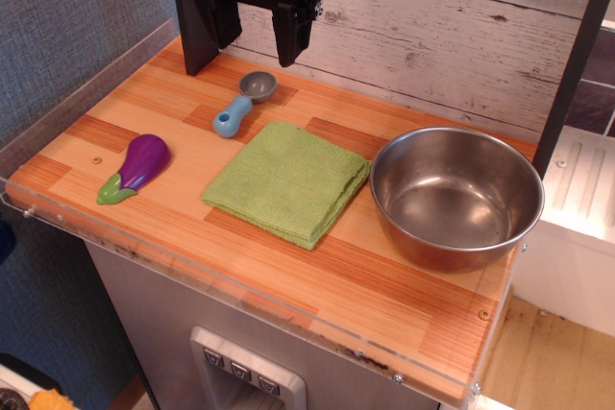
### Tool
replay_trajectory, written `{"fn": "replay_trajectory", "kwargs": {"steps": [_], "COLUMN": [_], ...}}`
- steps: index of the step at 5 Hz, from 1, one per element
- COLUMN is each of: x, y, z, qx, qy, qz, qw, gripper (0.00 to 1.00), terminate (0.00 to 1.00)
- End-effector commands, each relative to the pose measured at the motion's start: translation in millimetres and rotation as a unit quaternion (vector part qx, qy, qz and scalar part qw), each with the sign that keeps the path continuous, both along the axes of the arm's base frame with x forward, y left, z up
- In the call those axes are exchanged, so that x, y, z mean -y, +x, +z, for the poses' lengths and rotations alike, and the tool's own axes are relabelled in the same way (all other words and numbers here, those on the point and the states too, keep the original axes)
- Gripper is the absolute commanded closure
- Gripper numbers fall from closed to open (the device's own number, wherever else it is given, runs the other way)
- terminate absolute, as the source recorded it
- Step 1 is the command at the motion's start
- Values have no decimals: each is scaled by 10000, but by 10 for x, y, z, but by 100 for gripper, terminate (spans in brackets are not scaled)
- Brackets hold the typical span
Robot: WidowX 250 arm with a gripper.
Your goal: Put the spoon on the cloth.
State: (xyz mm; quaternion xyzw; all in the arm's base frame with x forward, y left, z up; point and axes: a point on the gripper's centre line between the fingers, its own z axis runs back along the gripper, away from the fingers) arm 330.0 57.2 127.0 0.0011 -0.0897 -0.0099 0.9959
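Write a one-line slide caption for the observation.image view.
Gripper hangs open above the spoon, which lies on the wooden counter behind the green cloth.

The cloth (288, 180) is matt, nubbly green terry. Behind it, the spoon (244, 101) has a smooth light-blue plastic handle and a dull grey metal bowl. Right of the cloth, the steel bowl (456, 195) is brushed and softly reflective. Left, the eggplant (136, 167) is glossy plastic. The tabletop (384, 285) is smooth striped wood.
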Motion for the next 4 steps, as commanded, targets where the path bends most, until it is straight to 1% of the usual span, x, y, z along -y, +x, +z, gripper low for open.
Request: {"fn": "replay_trajectory", "kwargs": {"steps": [1, 2, 3, 4], "x": [0, -332, -639, -886], "y": [0, -10, 51, 154], "z": [0, -56, -177, -317], "qx": [0, -34, -25, -107], "qy": [0, 16, 85, 221], "qz": [0, 41, 231, 571], "qw": [10000, 10000, 9997, 9981], "gripper": [0, 0, 0, 0], "terminate": [0, 0, 0, 0]}}
